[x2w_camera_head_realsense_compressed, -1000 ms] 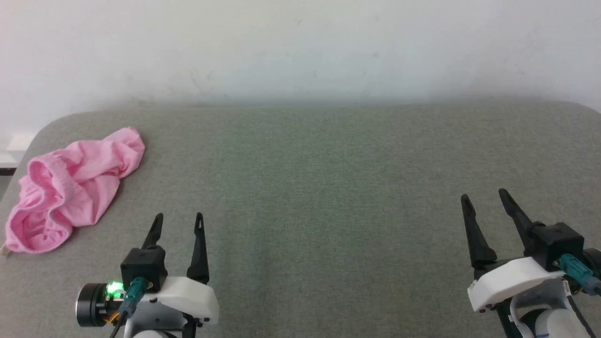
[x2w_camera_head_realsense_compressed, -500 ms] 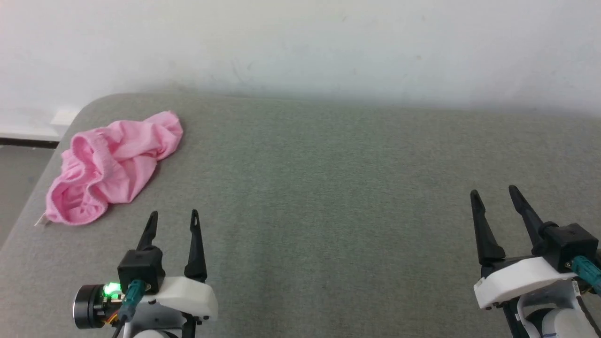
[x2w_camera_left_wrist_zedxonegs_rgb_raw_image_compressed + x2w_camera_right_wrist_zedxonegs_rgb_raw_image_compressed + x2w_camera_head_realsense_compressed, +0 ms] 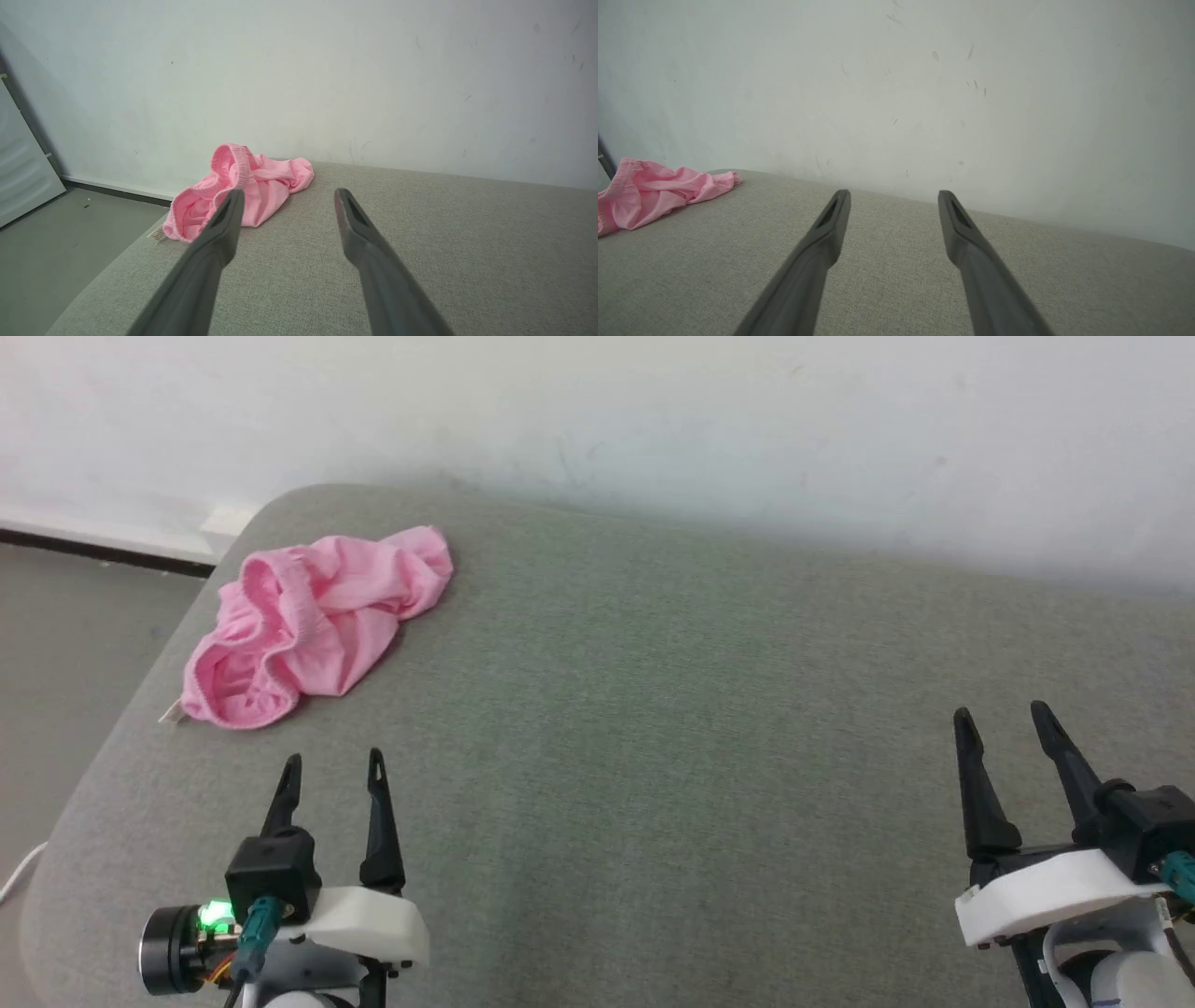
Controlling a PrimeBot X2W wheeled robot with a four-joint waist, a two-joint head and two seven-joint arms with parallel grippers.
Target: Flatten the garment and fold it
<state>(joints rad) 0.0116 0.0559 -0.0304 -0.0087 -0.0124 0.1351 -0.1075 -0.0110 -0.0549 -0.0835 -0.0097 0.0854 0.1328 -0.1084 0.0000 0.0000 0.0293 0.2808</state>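
A crumpled bright pink garment [image 3: 317, 621] lies bunched near the far left corner of the grey padded surface [image 3: 653, 709], its ruffled elastic band facing up and a small white label [image 3: 172, 713] poking out at its near-left end. My left gripper [image 3: 333, 767] hovers open just in front of the garment, empty. In the left wrist view the garment [image 3: 252, 186] sits beyond the open left gripper [image 3: 287, 196]. At the lower right my right gripper [image 3: 1001, 719] stands open and empty, far from the cloth. The right wrist view catches the garment [image 3: 654, 191] at its left edge.
A white wall [image 3: 653, 420] rises right behind the surface. The surface's rounded left edge drops to a grey floor [image 3: 75, 644], where a white cable [image 3: 19, 877] lies. A pale panel [image 3: 23, 172] stands at the far left of the left wrist view.
The head camera has turned left, so the garment now sits further right and higher in the picture. Both grippers stay open and have swung left with the camera.
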